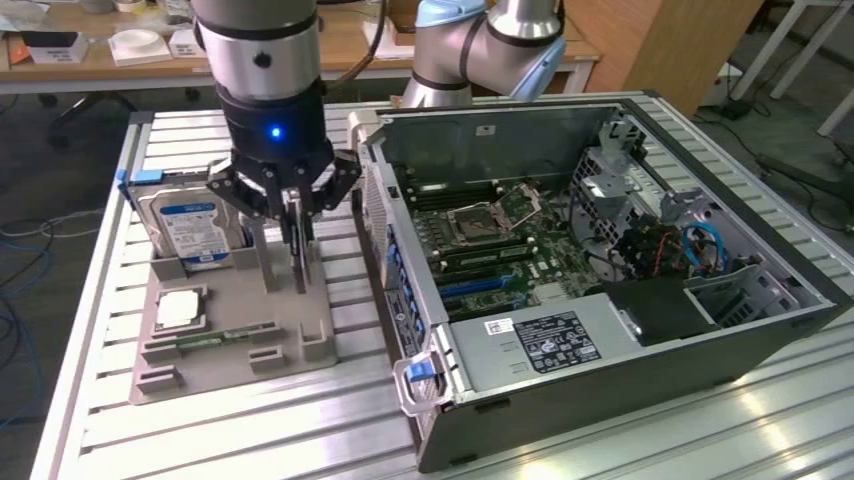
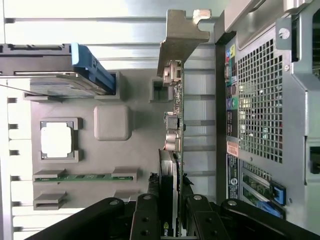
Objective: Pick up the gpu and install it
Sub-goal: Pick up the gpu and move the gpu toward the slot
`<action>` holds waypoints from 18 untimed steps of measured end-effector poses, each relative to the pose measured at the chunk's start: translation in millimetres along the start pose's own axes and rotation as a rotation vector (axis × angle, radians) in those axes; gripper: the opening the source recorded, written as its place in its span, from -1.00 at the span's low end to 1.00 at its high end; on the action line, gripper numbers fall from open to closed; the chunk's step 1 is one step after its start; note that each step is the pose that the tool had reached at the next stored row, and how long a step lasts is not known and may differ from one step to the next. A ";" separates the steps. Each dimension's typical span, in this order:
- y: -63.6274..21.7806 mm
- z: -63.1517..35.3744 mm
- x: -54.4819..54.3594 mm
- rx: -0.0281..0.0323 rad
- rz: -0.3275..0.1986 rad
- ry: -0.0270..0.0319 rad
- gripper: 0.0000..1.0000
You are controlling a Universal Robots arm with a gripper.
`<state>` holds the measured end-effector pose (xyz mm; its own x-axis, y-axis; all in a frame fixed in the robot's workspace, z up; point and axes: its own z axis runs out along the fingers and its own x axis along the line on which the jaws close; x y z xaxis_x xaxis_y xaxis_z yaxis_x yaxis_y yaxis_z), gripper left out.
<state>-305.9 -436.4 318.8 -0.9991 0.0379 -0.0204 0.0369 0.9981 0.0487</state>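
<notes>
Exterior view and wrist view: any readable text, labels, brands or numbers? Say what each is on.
No text can be read in either view.
hard drive: blue label, print too small to read.
power supply: black and white label, print too small to read.
computer case: stickers on the rear panel, blurred.
gpu: no print that can be read.
</notes>
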 end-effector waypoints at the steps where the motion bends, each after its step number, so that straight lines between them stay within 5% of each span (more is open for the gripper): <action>1: 0.2 -4.2 -0.1 0.0000 0.000 0.0000 -0.47; 18: 3.0 -60.9 -1.3 -0.0001 0.000 -0.0001 -0.47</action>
<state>-305.9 -436.4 379.7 -0.9991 0.0379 -0.0205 0.0368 0.9981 0.0488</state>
